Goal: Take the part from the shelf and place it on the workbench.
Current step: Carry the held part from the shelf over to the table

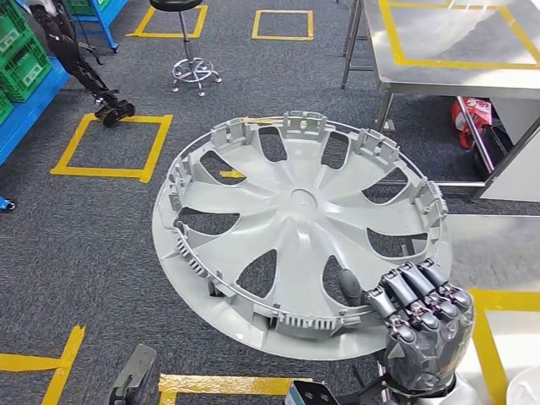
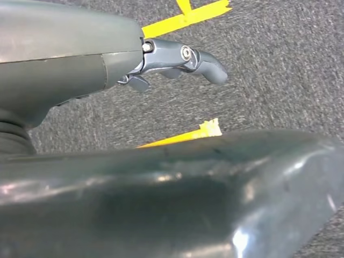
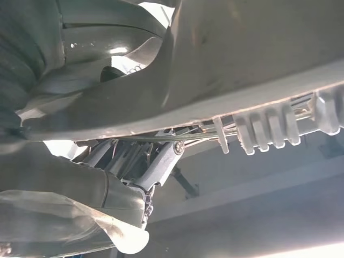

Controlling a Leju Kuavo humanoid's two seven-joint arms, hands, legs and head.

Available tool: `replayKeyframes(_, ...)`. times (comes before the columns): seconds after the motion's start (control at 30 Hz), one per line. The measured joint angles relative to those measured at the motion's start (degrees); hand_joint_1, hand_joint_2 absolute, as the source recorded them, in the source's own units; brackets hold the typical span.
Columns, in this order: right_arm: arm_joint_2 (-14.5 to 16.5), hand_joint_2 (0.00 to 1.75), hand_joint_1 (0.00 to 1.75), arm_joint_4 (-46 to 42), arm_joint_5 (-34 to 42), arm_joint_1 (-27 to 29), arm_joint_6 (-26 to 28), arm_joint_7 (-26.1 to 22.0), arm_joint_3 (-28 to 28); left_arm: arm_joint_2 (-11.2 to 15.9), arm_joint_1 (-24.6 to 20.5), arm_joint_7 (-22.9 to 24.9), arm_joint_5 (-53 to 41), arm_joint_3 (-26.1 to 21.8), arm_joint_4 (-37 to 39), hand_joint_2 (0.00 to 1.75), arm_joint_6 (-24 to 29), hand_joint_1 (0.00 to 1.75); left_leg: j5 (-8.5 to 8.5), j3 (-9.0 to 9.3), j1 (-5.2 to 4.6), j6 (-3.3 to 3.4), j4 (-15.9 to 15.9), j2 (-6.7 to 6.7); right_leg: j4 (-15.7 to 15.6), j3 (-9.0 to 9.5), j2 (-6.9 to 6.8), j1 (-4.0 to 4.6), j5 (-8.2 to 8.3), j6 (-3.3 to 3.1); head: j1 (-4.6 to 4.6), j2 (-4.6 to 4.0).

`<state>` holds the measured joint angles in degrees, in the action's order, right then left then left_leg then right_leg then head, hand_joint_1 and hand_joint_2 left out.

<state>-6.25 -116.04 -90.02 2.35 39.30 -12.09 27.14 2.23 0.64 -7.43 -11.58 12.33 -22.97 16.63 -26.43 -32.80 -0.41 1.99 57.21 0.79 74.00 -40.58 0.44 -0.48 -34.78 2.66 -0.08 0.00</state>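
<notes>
The large round light-grey plastic wheel cover (image 1: 299,232) is held up off the floor, tilted, its near rim clamped in the right robot hand (image 1: 423,325): dark fingers (image 1: 413,295) curl over the edge, and the thumb (image 1: 351,285) presses the inner face. The disc spreads up and to the left of that robot hand. It shows a matt inner side, curved spokes around a small centre hub, teardrop openings, and ribbed clips along the rim. The left robot hand (image 2: 178,59) holds nothing, its fingers extended over speckled dark carpet (image 2: 263,75). The shiny steel worktop (image 1: 445,51) with yellow tape lies beyond the right robot hand.
</notes>
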Motion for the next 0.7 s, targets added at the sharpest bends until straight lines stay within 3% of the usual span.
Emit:
replayKeyframes(0.03,0.0,1.75,1.75,0.0,0.0,0.0,0.0,0.0,0.0,0.0,0.0,0.0,0.0,0.0,0.0,0.0,0.0,0.0,0.32,-0.48,0.02,-0.14,0.1,0.02,-1.9,1.78,-0.06,-0.11,1.03,0.1,-0.01,0.0)
replayKeyframes(0.1,0.0,1.75,1.75,0.0,0.0,-0.1,0.0,0.0,0.0,0.0,0.0,0.0,0.0,0.0,0.0,0.0,0.0,0.0,0.8,-1.32,0.0,-0.56,0.4,0.02,-10.0,7.62,-0.36,-0.3,3.18,0.18,0.0,0.0)
replayKeyframes(0.17,0.0,1.75,1.75,0.0,0.0,-0.2,0.0,0.0,0.0,0.0,0.0,0.0,0.0,0.0,0.0,0.0,0.0,0.0,1.23,-1.9,-0.09,-1.12,0.8,0.01,-15.4,11.22,-0.48,-0.21,3.93,-0.26,-0.03,0.0)
replayKeyframes(0.27,0.0,1.75,1.75,0.0,0.0,-0.2,0.0,0.0,0.0,-0.2,0.0,0.0,-0.1,0.0,0.0,0.0,0.0,0.0,1.83,-2.36,-0.01,-2.02,1.2,-0.04,-16.0,10.96,-0.39,-0.08,4.43,-1.51,-0.07,0.0)
replayKeyframes(0.3,0.0,1.75,1.75,0.0,0.0,-0.2,0.0,0.0,0.0,-0.2,0.1,0.0,-0.1,0.0,0.0,0.0,0.0,0.0,1.2,-2.66,0.08,-2.31,1.7,-0.12,-16.2,10.71,-0.42,-0.11,4.78,-2.06,-0.14,0.0)
replayKeyframes(0.37,0.0,1.75,1.75,0.0,0.0,-0.3,0.0,0.0,0.0,-0.3,0.1,0.0,-0.2,0.0,0.1,0.0,0.0,0.0,-2.64,-4.11,0.26,-2.84,5.7,-0.29,-16.4,9.97,-0.53,-0.18,5.6,-3.04,-0.26,0.0)
replayKeyframes(0.43,0.0,1.75,1.75,0.0,0.0,-0.4,0.0,0.0,0.0,-0.4,0.1,0.2,-0.1,0.0,0.1,0.0,0.0,0.0,-7.32,-6.19,0.33,-3.17,13.1,-0.35,-16.4,8.98,-0.53,-0.03,6.23,-3.41,-0.36,0.0)
replayKeyframes(0.47,0.0,1.75,1.75,0.1,0.0,-0.3,0.0,0.0,0.0,-0.4,0.1,0.4,0.1,0.0,0.1,0.0,0.0,0.0,-8.28,-6.76,0.35,-3.21,15.9,-0.36,-16.4,8.49,-0.52,0.05,6.53,-3.44,-0.37,0.0)
replayKeyframes(0.5,0.0,1.75,1.75,0.2,0.0,-0.4,0.0,0.0,0.0,-0.4,0.1,0.6,0.2,0.0,0.1,0.0,0.0,0.0,-7.97,-6.55,0.35,-3.15,17.0,-0.37,-16.4,8.04,-0.51,0.14,6.83,-3.44,-0.37,0.0)
replayKeyframes(0.53,0.0,1.75,1.75,0.2,0.0,-0.3,0.0,0.0,0.0,-0.5,0.1,0.7,0.3,0.0,0.2,0.0,0.0,0.0,-6.7,-5.38,0.34,-3.01,16.1,-0.38,-16.3,7.68,-0.51,0.21,7.12,-3.41,-0.37,0.0)
replayKeyframes(0.6,0.0,1.75,1.75,0.4,0.0,-0.3,0.0,-0.1,0.0,-0.4,0.1,0.9,0.3,-0.1,0.2,0.0,0.0,0.0,-3.79,-0.53,0.21,-2.42,8.8,-0.46,-16.3,7.26,-0.5,0.36,7.58,-3.25,-0.35,0.0)
replayKeyframes(0.67,0.0,1.75,1.75,0.4,0.0,-0.4,0.0,-0.1,0.0,-0.4,0.0,1.0,0.4,-0.2,0.3,0.0,0.0,0.0,-2.92,3.64,-0.03,-1.87,1.8,-0.58,-16.3,7.04,-0.52,0.48,8.0,-2.84,-0.32,0.0)
replayKeyframes(0.7,0.0,1.75,1.75,0.4,0.0,-0.4,0.0,-0.1,0.0,-0.4,0.0,1.0,0.4,-0.3,0.3,0.0,0.0,0.0,-3.14,4.47,-0.17,-1.66,0.1,-0.62,-16.3,6.89,-0.54,0.49,8.23,-2.54,-0.32,0.0)
